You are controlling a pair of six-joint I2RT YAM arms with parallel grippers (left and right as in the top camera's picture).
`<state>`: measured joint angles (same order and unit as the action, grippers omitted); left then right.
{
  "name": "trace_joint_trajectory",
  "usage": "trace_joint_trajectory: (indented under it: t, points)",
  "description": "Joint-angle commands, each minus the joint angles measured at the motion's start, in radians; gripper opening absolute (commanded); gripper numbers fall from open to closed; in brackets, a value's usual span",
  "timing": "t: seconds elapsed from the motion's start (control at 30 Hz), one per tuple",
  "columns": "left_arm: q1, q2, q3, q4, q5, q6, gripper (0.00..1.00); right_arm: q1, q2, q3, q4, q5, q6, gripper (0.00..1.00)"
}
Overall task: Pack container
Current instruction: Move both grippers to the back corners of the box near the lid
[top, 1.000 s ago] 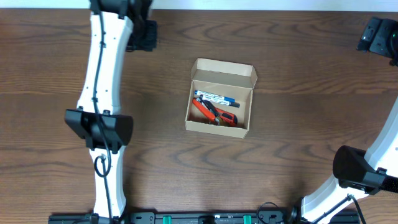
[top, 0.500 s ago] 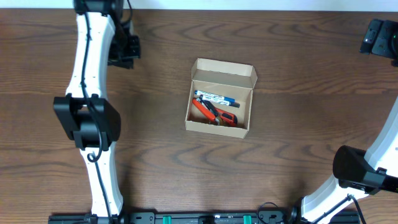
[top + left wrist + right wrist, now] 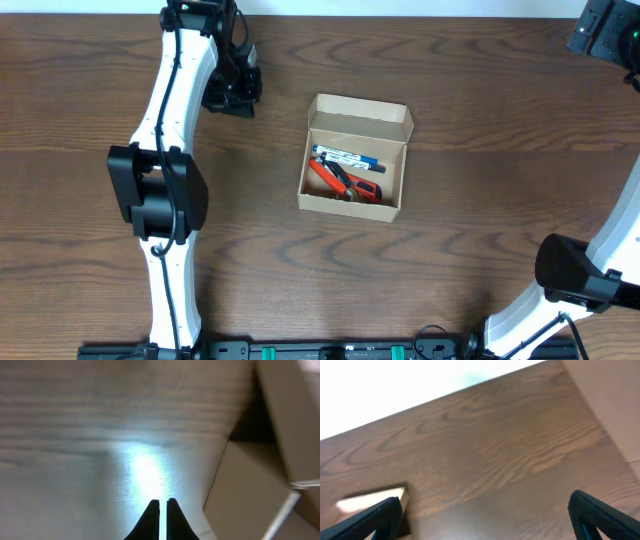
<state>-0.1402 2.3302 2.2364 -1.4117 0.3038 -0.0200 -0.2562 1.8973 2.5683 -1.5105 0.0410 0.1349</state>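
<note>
Brown wood-grain table (image 3: 470,230) runs across the whole overhead view, with the two arms rising from its near edge, the left one reaching up the left side and the right one up the far right. Past them, about mid-table, sits the container (image 3: 347,204), a tan cardboard box with its flap lid standing open on the far side. Inside lie a blue-and-white marker (image 3: 345,157) towards the lid and red-orange tools (image 3: 347,181) slanted just in front of it. Farther back, to the left of the box and apart from it, the left gripper (image 3: 232,86) hangs over bare wood; its wrist view shows the two tips (image 3: 163,505) pressed together on nothing, with cardboard close by at the right. At the far right corner the right gripper (image 3: 602,30) is well apart from the box, its fingers (image 3: 375,516) spread wide and empty above the table.
</note>
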Motion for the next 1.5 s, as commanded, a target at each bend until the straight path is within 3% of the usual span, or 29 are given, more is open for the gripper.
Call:
trace_joint_trajectory:
  t: [0.0,0.17,0.23,0.33,0.37,0.5,0.63,0.8,1.07,1.47]
  points:
    - [0.004,0.011,-0.092,-0.001,0.02,0.029,0.06,-0.004,0.003,0.001,-0.023,-0.06,0.021,0.99]
    - [-0.005,0.011,-0.148,0.032,0.082,0.054,0.06,-0.004,0.016,-0.06,-0.115,-0.08,0.039,0.99]
    - [-0.01,0.011,-0.148,0.053,0.092,0.054,0.06,-0.004,0.018,-0.134,-0.132,-0.084,0.061,0.91]
    - [-0.018,0.011,-0.148,0.059,0.098,0.054,0.06,-0.004,0.018,-0.296,-0.117,-0.121,0.063,0.68]
    - [-0.021,0.011,-0.148,0.059,0.106,0.055,0.06,-0.004,0.018,-0.371,-0.094,-0.138,0.063,0.56]
    - [-0.027,0.011,-0.148,0.058,0.135,0.069,0.06,-0.004,0.018,-0.558,0.037,-0.309,0.033,0.43]
    - [-0.032,0.011,-0.148,0.059,0.163,0.069,0.06,-0.004,0.018,-0.714,0.173,-0.5,0.022,0.43]
    - [-0.047,0.011,-0.148,0.06,0.213,0.069,0.06,-0.004,0.018,-0.814,0.23,-0.525,0.037,0.38]
    - [-0.093,0.012,-0.148,0.056,0.255,0.065,0.06,-0.004,0.018,-0.841,0.225,-0.546,0.037,0.46]
    - [-0.162,0.011,-0.148,-0.064,0.25,0.051,0.06,-0.004,0.018,-0.841,0.224,-0.55,0.037,0.48]
